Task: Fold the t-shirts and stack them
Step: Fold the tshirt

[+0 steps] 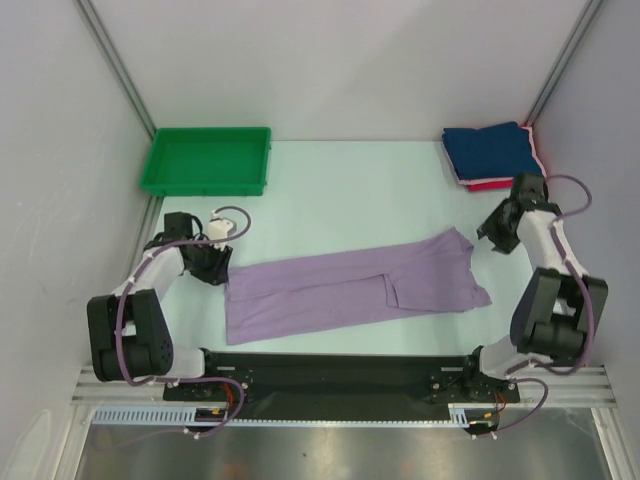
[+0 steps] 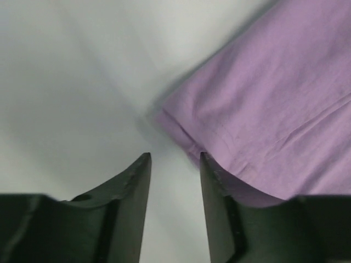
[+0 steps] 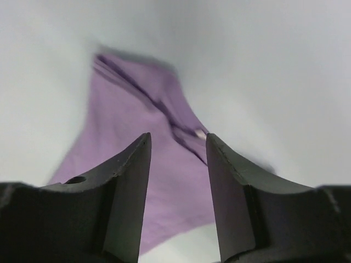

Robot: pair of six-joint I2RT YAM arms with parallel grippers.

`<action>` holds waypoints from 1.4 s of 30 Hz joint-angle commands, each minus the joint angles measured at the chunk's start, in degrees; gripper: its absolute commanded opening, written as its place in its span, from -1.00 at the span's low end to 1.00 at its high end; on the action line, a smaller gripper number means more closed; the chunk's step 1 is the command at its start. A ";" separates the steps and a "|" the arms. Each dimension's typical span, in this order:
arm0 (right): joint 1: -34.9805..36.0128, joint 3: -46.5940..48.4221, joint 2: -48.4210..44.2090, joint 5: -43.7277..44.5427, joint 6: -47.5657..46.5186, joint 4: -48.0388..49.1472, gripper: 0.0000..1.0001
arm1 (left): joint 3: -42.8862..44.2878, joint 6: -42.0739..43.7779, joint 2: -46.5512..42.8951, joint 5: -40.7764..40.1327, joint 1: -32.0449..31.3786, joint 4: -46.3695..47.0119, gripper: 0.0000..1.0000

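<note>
The lavender t-shirt [image 1: 350, 285] lies folded lengthwise in a long strip across the table's near middle. A folded navy t-shirt [image 1: 492, 150] lies on a pink-red t-shirt [image 1: 490, 185] at the far right. My left gripper [image 1: 216, 266] is open and empty, low by the strip's far left corner [image 2: 181, 129], beside it. My right gripper [image 1: 492, 236] is open and empty, just right of the strip's right end, with the lavender cloth [image 3: 137, 131] seen ahead between its fingers [image 3: 131, 181].
A green plastic tray [image 1: 207, 160] stands at the far left. White walls close in the table on three sides. The black mounting rail [image 1: 340, 375] runs along the near edge.
</note>
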 commanded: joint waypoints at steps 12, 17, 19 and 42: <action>-3.59 -27.35 -14.61 3.10 11.31 3.30 -0.02 | 7.52 -2.81 8.64 2.99 -5.66 2.23 0.25; -3.59 -28.32 -9.95 1.52 10.61 6.72 -0.28 | 3.57 -1.75 10.32 0.51 -6.83 4.35 0.14; -3.59 -28.49 -8.11 -0.40 10.60 8.92 -0.66 | 2.08 -1.22 10.06 0.16 -6.83 4.44 -0.02; 15.57 35.80 37.32 -10.27 7.43 8.86 -1.00 | 2.59 7.40 8.20 21.94 -23.34 -9.73 -0.90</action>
